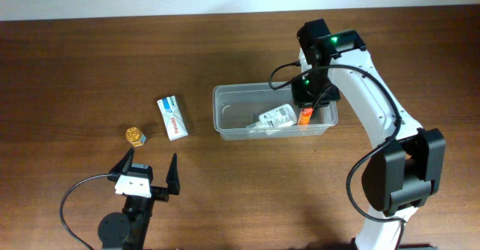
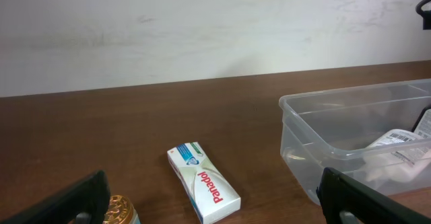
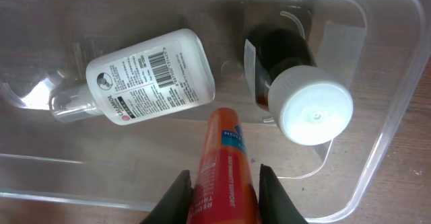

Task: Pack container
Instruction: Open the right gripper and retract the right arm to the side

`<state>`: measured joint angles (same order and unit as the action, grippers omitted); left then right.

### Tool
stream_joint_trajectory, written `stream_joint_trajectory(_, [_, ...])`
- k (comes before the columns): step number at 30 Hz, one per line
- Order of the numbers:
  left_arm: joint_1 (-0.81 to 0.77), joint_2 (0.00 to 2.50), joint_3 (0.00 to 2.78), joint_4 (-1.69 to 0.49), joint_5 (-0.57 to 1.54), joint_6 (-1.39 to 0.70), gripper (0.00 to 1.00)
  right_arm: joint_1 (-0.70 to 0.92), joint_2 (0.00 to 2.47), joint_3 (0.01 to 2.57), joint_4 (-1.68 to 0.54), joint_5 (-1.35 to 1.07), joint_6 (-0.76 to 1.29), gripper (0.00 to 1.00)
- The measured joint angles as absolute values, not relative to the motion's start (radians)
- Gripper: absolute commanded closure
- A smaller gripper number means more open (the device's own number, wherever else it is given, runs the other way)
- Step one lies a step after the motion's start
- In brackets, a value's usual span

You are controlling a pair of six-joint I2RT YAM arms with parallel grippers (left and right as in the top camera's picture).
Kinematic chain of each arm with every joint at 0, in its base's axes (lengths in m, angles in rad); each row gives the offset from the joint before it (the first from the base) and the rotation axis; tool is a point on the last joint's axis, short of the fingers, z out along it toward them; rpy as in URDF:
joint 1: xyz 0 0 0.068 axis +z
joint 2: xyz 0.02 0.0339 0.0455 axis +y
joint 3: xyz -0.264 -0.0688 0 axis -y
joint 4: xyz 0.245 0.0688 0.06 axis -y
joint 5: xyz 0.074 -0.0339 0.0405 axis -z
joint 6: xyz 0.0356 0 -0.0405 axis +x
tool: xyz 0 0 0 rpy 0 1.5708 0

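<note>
The clear plastic container (image 1: 225, 109) sits mid-table; it also shows in the left wrist view (image 2: 316, 126) and the right wrist view (image 3: 397, 96). Inside lie a white labelled bottle (image 3: 151, 76) and a dark bottle with a white cap (image 3: 300, 93). My right gripper (image 3: 224, 190) is shut on an orange-red tube (image 3: 222, 167), held over the container's right part (image 1: 306, 115). My left gripper (image 1: 150, 176) is open and empty near the front left. A white Panadol box (image 1: 172, 118) (image 2: 204, 181) and a small gold-capped jar (image 1: 134, 135) (image 2: 118, 210) lie on the table.
The brown wooden table (image 1: 90, 62) ends at a pale wall behind (image 2: 202, 29). The right arm (image 1: 375, 107) arches over the table's right side to the container.
</note>
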<state>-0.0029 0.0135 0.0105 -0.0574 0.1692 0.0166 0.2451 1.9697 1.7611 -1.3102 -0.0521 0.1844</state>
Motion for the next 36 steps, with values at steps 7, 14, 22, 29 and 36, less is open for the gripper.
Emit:
stream_joint_trajectory(7, [-0.003,0.014,0.010,-0.057,0.169,0.017,0.01,0.245,1.970,1.761,-1.307,-0.052,0.184,0.78])
stream_joint_trajectory(14, [-0.003,0.014,0.010,-0.057,0.170,0.017,0.01,0.245,1.970,1.761,-1.307,-0.052,0.184,0.77])
stream_joint_trajectory(22, [-0.003,0.014,0.010,-0.057,0.169,0.017,0.01,0.245,1.970,1.759,-1.307,-0.052,0.184,0.71])
stream_joint_trajectory(29, [-0.003,0.014,0.010,-0.057,0.169,0.017,0.01,0.245,1.970,1.759,-1.302,-0.052,0.184,0.71])
stream_joint_trajectory(36, [-0.003,0.014,0.010,-0.057,0.169,0.017,0.01,0.245,1.970,1.759,-1.296,-0.049,0.184,0.69])
